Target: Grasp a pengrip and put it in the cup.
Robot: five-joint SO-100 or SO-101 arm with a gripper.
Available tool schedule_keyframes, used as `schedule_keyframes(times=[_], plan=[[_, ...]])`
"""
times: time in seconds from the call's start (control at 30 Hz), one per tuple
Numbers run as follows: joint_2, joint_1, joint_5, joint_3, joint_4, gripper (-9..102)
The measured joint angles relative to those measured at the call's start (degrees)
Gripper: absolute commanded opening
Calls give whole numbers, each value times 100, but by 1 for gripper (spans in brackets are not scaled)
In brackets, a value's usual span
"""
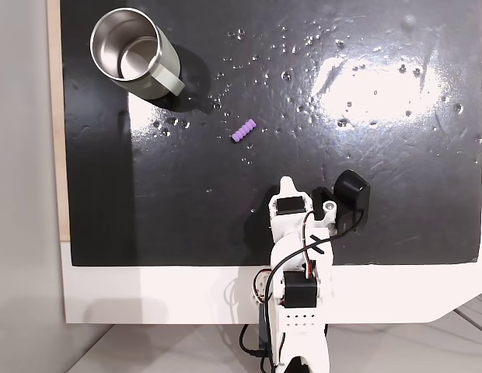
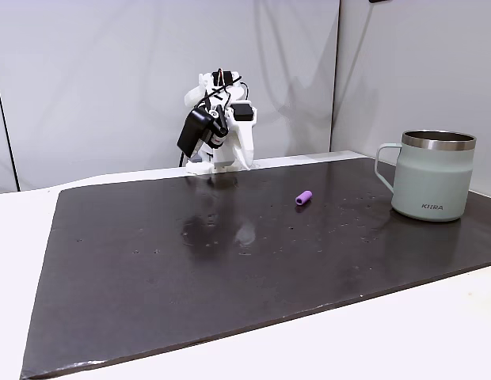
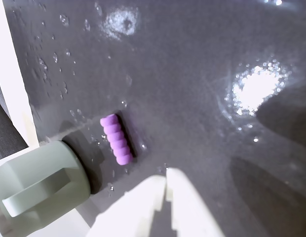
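"KIIRA" lettering on the cup (image 2: 432,184)

pengrip (image 3: 117,138) flat on mat (image 3: 202,84) (nr cup (image 3: 39,182))

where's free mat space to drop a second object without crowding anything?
In a fixed view, the mat's right half, right of the pengrip, is bare, as is the lower-left below the cup. Tighter: between cup and pengrip, and around the gripper at the near edge.
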Motion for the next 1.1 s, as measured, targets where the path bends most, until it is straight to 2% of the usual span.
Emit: schedule_keyframes(times=[0.5,0.7,0.87,0.97,1.1], plan=[[0,-9,0,0,0,0],[0,0,-1037,264,-712,0],[-97,-598,-1450,316,-993,0],[-729,-879,-1485,308,-1415,0],[-2584,-879,-1459,-272,-2232,0]])
